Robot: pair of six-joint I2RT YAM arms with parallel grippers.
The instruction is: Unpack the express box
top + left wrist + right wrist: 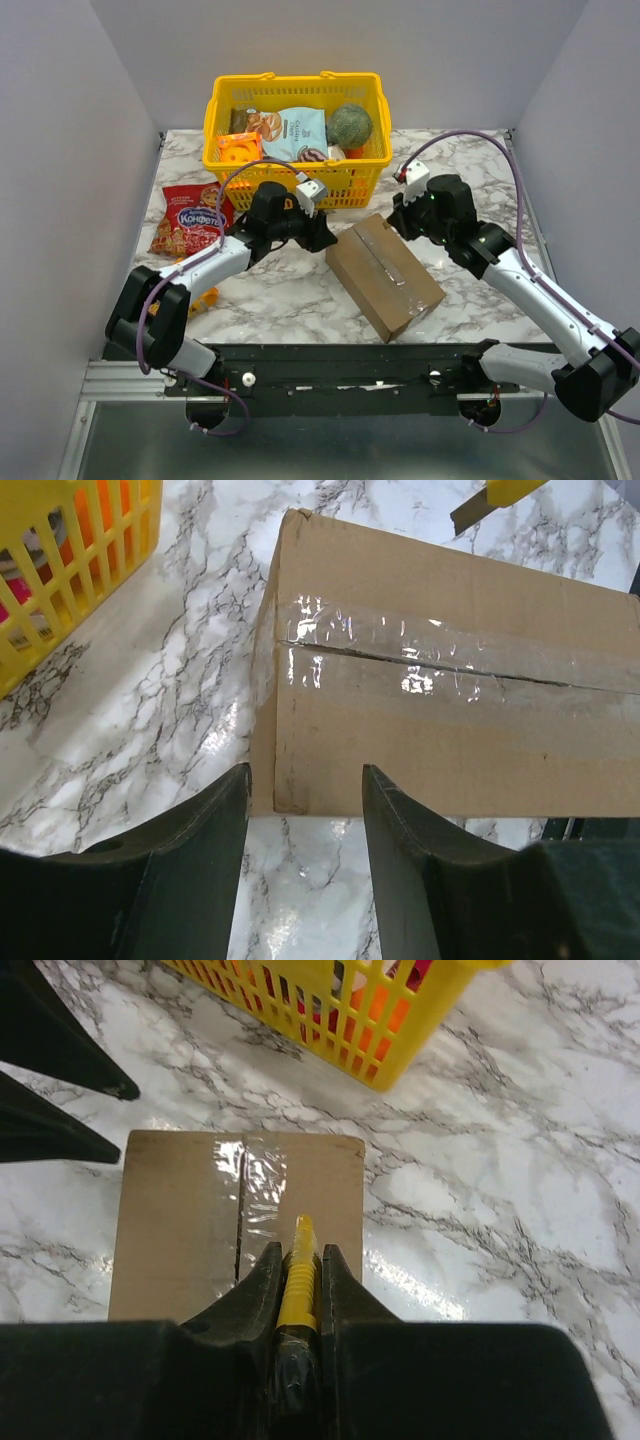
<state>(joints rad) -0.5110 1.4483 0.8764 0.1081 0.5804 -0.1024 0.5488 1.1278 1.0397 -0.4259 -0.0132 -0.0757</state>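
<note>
The express box (385,275) is a brown carton lying closed on the marble table, with clear tape along its top seam. It also shows in the left wrist view (450,680) and the right wrist view (180,1220). My left gripper (322,235) is open and empty, its jaws (305,775) just short of the box's far-left corner. My right gripper (400,222) is shut on a yellow utility knife (300,1260), held over the box's far end beside the taped seam. The knife's tip (490,500) shows past the box.
A yellow shopping basket (215,110) with several snack packs stands behind the box, also in both wrist views (70,550) (340,1010). A red candy bag (190,220) lies at the left. A small orange item (205,298) lies by the left arm.
</note>
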